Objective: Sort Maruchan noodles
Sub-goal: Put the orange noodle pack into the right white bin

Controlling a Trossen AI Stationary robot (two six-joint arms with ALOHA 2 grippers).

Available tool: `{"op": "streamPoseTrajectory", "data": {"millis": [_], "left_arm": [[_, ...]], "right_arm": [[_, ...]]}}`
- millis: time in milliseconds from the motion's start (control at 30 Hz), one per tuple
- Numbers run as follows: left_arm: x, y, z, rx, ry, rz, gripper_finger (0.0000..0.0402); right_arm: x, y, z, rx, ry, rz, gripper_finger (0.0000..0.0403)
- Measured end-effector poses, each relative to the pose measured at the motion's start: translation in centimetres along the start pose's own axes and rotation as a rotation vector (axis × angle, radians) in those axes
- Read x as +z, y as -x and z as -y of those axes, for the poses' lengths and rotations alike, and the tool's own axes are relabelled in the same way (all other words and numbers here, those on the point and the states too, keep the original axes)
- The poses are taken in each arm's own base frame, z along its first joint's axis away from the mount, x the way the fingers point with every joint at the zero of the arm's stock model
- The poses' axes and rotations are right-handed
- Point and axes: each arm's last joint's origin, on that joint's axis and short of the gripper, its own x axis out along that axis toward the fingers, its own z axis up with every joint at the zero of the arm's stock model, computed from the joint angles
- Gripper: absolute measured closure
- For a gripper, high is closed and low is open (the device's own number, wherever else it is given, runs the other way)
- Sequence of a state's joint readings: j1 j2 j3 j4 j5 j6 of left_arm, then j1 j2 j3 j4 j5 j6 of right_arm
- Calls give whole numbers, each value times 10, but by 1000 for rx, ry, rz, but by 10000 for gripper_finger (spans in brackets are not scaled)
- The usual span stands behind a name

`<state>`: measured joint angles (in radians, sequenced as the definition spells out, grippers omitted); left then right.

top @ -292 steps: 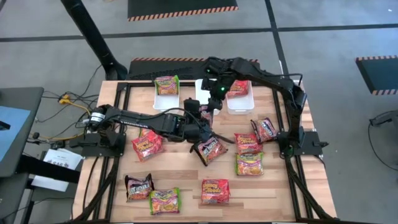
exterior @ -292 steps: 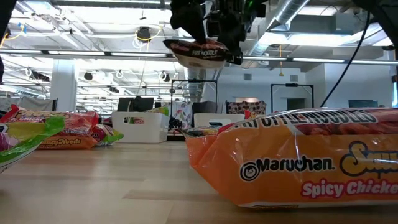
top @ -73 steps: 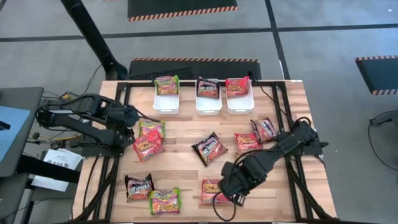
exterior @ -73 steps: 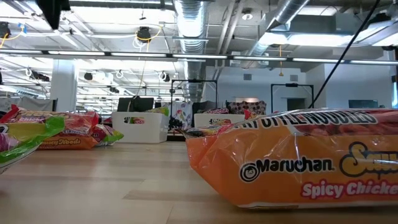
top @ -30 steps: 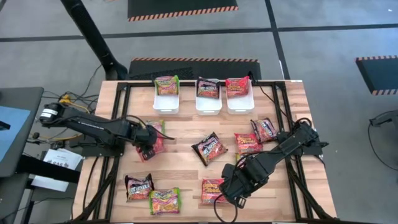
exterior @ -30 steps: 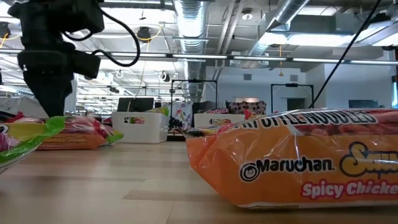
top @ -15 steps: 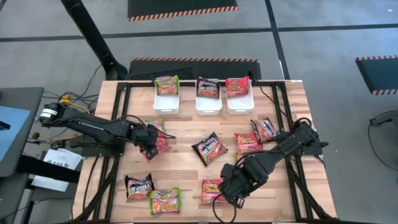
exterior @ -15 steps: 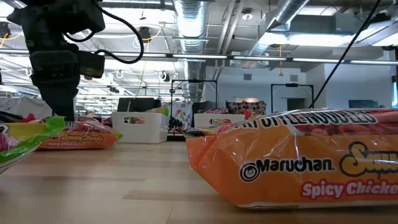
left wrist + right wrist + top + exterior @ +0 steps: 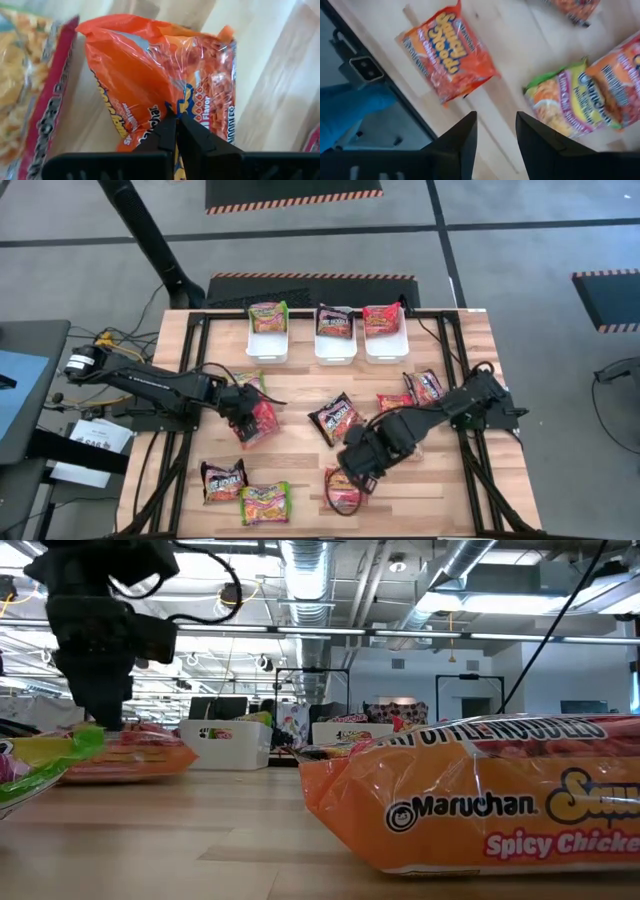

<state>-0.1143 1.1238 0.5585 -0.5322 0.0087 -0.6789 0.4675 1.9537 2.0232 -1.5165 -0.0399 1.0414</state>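
red-orange noodle packet point(image 9: 165, 85): lying on the wooden surface point(image 9: 290, 455), left-centre, beside a green-edged packet point(image 9: 30, 85) | left claw point(image 9: 175, 117): clenched on that red-orange packet's wrapper | right claw point(image 9: 495, 125): fingers parted, empty, above an orange packet point(image 9: 447, 52) near the front edge

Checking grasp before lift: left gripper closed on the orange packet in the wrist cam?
Yes, the left gripper has its fingers pinched together on the film of the orange packet.
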Motion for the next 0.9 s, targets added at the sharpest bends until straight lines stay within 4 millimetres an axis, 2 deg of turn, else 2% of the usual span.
{"op": "streamPoseTrajectory", "data": {"millis": [233, 567, 900], "left_arm": [[13, 20, 12, -73, -47, 81, 400], [21, 39, 22, -124, -71, 155, 401], [37, 66, 34, -169, -113, 263, 401]], "right_arm": [[22, 3, 14, 12, 65, 16, 264], [56, 5, 40, 11, 188, 23, 266], [96, 34, 76, 56, 334, 115, 266]]}}
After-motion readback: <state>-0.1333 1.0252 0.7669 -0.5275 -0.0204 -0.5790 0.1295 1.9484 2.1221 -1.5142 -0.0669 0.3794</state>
